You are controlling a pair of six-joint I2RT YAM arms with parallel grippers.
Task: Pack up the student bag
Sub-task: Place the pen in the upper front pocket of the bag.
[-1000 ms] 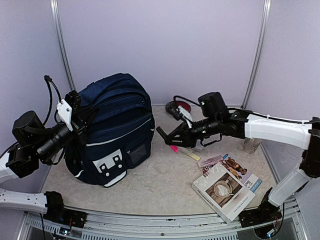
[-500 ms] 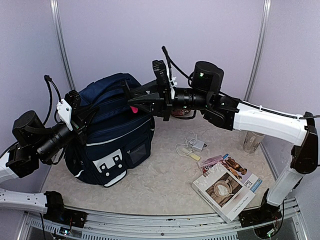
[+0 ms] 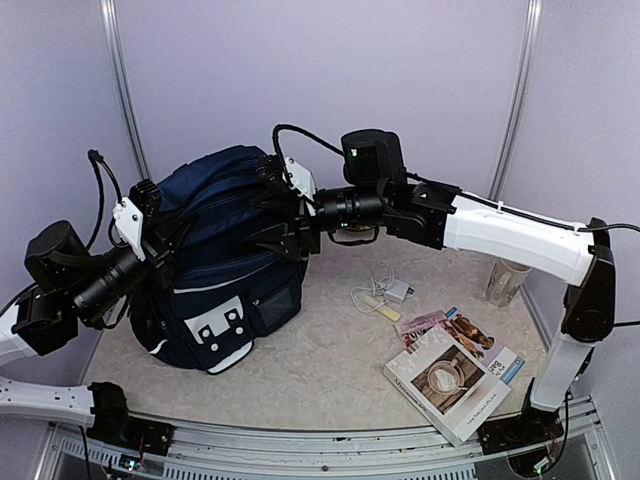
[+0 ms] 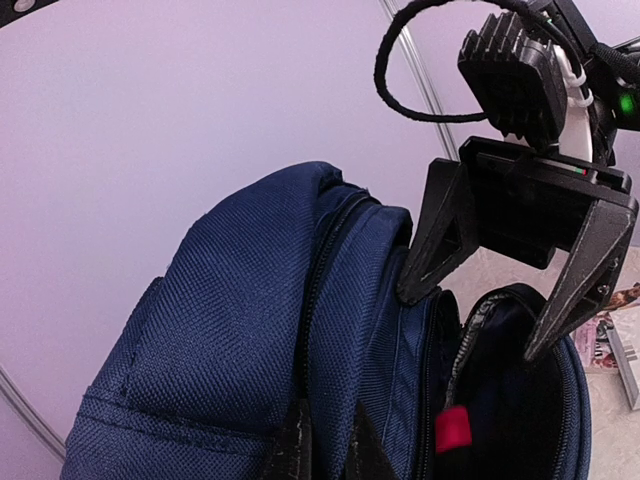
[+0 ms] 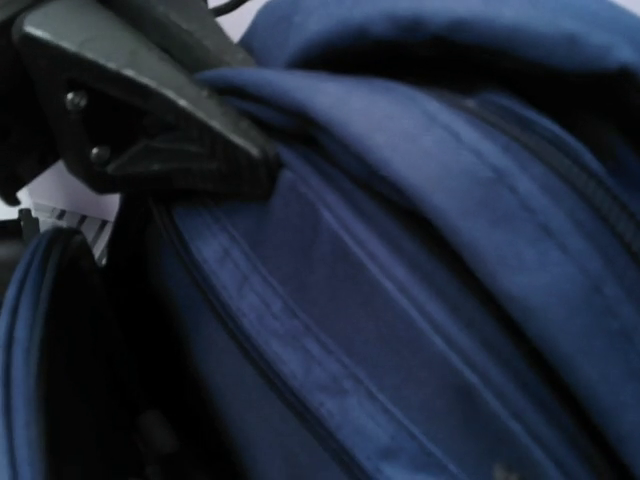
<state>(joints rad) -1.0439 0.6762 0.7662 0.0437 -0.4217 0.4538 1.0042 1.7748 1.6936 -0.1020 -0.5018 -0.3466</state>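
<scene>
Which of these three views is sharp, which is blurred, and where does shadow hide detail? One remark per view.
Top external: even light, sharp throughout, only a soft shadow beside the bag. Left wrist: bag weave and the right gripper crisp, but the open pocket is dark inside. Right wrist: too close, so the fabric is blurred and the lower left sinks into shadow.

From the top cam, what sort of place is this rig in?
Probably a lab data-collection booth, not a real classroom: plain lilac wall panels on aluminium posts, a metal mounting rail along the near edge, and staged props, a backpack and books.
</scene>
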